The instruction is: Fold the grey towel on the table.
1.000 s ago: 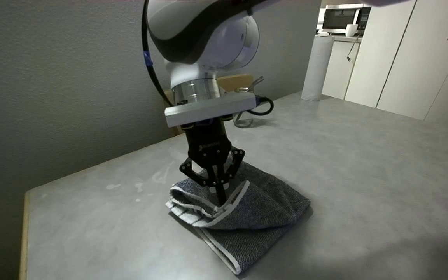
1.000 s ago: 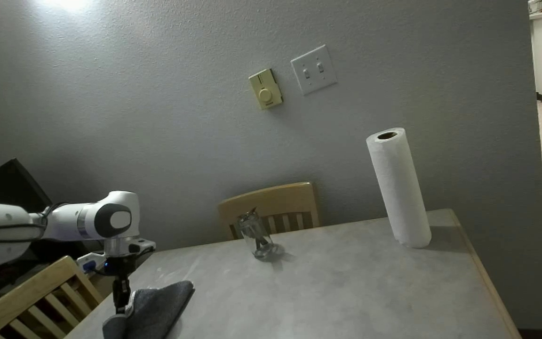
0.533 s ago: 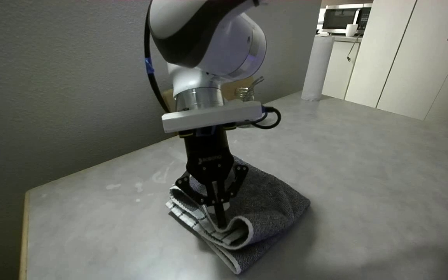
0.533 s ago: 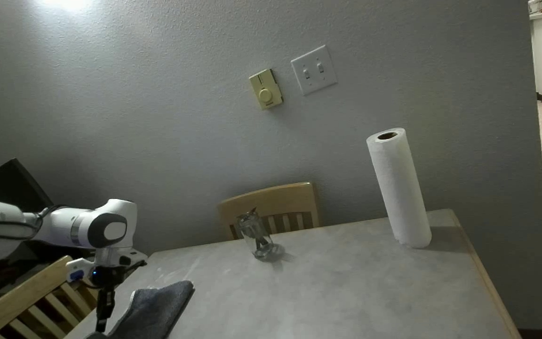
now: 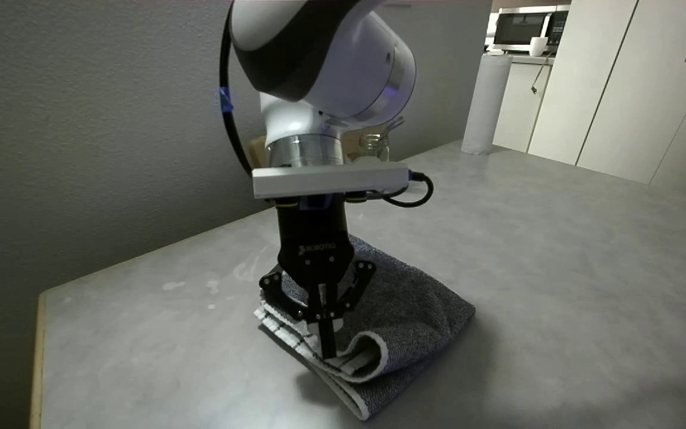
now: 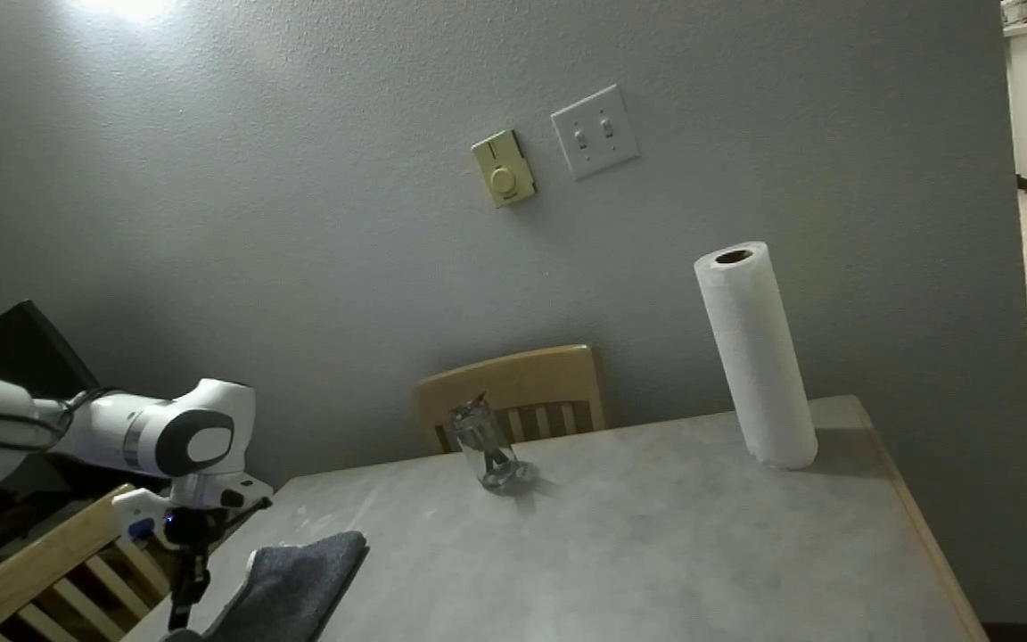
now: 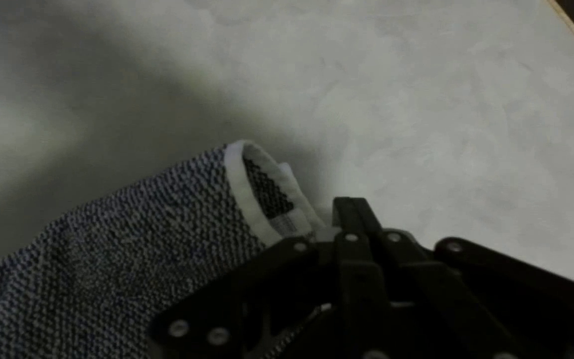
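"Before we pick the next move, where does the grey towel (image 5: 420, 307) lie from our gripper (image 5: 327, 350)?"

"On the table (image 5: 557, 268), mostly up and to the right of it in an exterior view; in the wrist view, to its left. Our 2 fingers (image 7: 346, 212) are together, with nothing we can see between them."

"And the towel's long axis?"

"Folded, it looks too near square for us to say. The raised curl (image 5: 374, 356) at its striped end (image 5: 281, 328) sits just beside the fingers, so we judge that pressing it flat comes next."
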`<state>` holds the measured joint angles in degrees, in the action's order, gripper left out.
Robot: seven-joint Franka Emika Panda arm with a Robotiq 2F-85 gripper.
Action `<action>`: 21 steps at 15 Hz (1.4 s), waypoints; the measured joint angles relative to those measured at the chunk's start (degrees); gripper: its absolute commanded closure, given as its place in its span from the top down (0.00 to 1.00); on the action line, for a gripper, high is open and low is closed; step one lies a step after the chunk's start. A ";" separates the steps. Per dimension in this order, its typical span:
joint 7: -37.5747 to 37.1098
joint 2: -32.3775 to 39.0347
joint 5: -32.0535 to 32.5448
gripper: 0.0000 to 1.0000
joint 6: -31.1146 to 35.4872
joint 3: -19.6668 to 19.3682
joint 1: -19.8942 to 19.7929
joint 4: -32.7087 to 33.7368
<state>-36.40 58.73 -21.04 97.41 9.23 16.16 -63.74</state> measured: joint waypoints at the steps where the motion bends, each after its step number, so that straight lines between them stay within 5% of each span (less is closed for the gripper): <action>1: 0.26 -0.34 0.01 0.00 0.00 -0.03 -0.35 -0.03; 21: -0.93 -12.10 10.76 0.01 -9.81 -3.95 0.51 -0.62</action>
<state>-37.33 46.63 -10.28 87.59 5.28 16.66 -64.36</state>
